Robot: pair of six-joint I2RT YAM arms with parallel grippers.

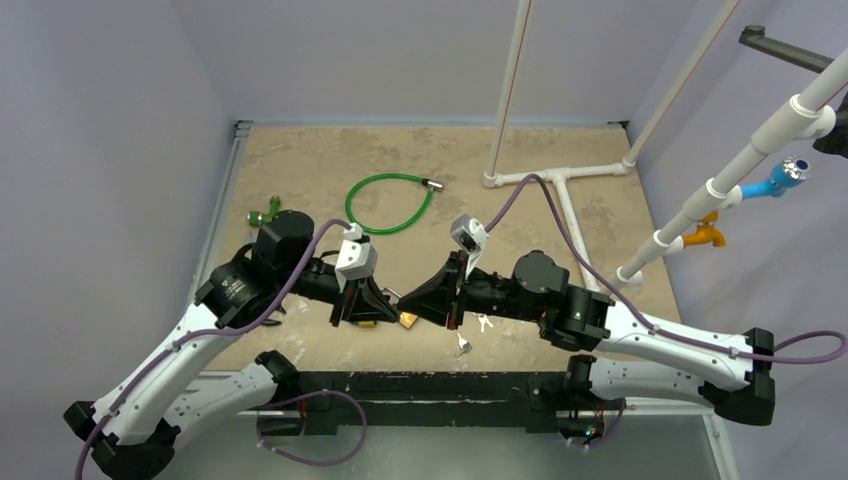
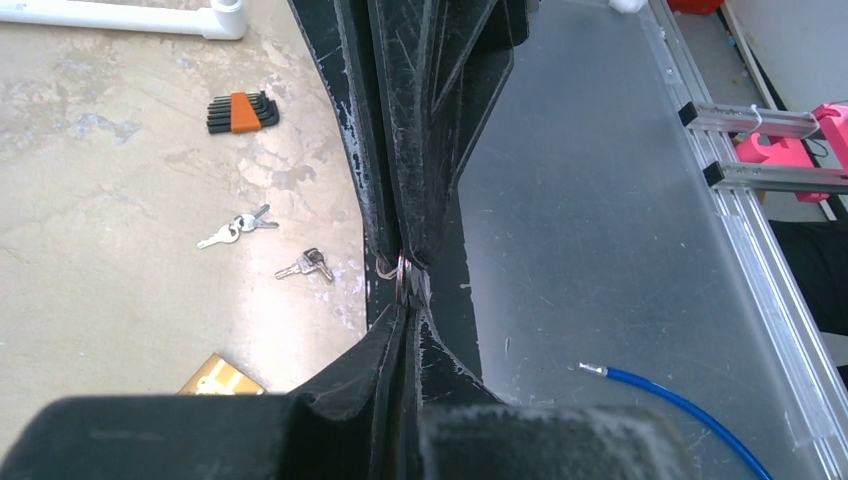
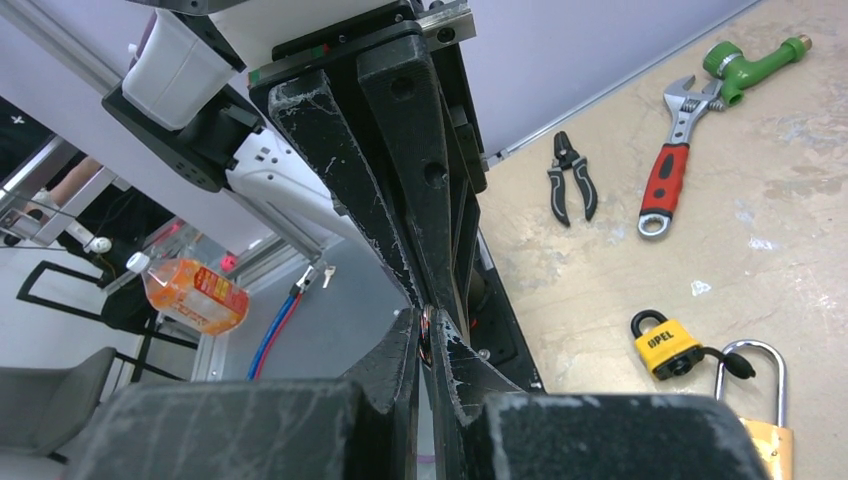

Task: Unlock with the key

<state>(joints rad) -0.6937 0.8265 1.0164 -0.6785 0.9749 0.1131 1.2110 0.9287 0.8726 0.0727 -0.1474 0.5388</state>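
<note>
Near the table's [image 1: 300, 160] front edge, left end effector [image 2: 405, 322] and right end effector [image 3: 428, 345] meet tip to tip, each pressed together, pinching a key ring [image 2: 404, 277].

Left fingers [image 2: 345, 375] are showing matt black plastic, scuffed white along the edges; right fingers [image 3: 465, 365] are showing the same, finely scratched. Ring [image 2: 404, 272] at the tips is glinting as bright metal. Table [image 2: 120, 300] beneath is looking matt, mottled beige, stone-like. Keys [image 2: 235, 228] left of the left fingers are shining silvery. Padlock [image 3: 667, 345] right of the right fingers is wearing glossy yellow plastic.
</note>
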